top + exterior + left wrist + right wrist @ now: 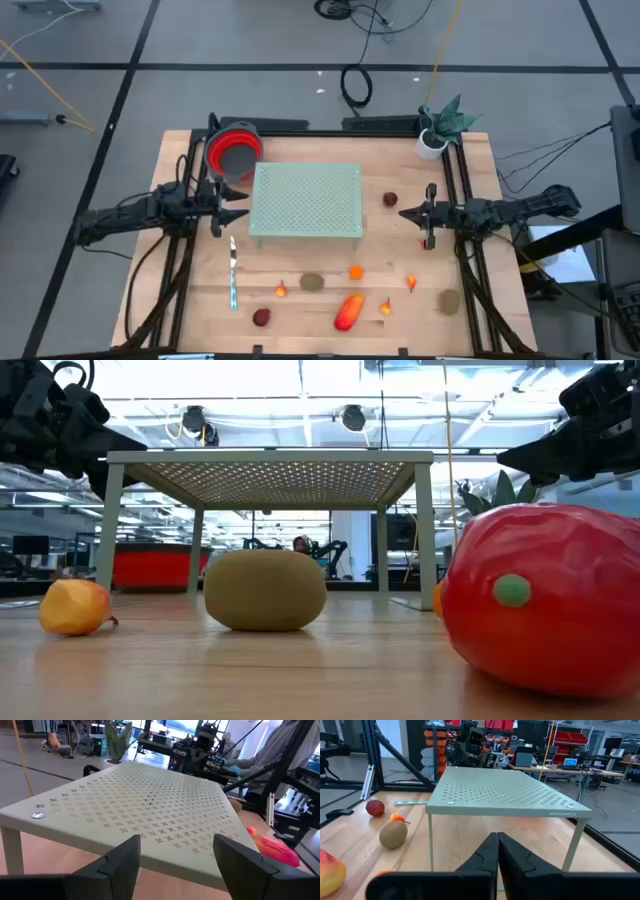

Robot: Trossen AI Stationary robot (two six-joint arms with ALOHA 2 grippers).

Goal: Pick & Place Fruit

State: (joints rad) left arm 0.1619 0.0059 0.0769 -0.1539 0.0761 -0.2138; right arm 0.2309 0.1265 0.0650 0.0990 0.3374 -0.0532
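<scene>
Pale-green perforated rack (pixel 305 200) stands at the middle of the wooden table (pixel 180 170), with an arm on either side. Left gripper (pixel 238 205) hovers just beside the rack's left edge, fingers spread wide and holding nothing; the left wrist view shows both fingers (pixel 125 862) apart with the rack top ahead. Right gripper (pixel 408 213) hovers off the rack's right edge, its two fingers pressed together and empty, as the right wrist view (pixel 496 852) confirms.

None of the fruit is held. Most of it lies in a loose row along the near edge of the table, in front of the rack: a dark-red ball (pixel 261 317), a small orange piece (pixel 281 290), a brown-green oval (pixel 312 282), an orange piece (pixel 356 271), the long red-orange fruit (pixel 348 311), two more tiny orange pieces (pixel 386 307) (pixel 411 283) and a second oval (pixel 449 300). One dark-red ball (pixel 390 200) sits apart, between the rack and the right gripper. A knife (pixel 232 272) lies below the left gripper; a red bowl (pixel 234 152) stands at the rack's far-left corner.

Key relation: the lone ball by the rack is nearest the right gripper, which must open first. The long fruit lies diagonally, roughly midway between the arms, toward the table's near edge from both.
</scene>
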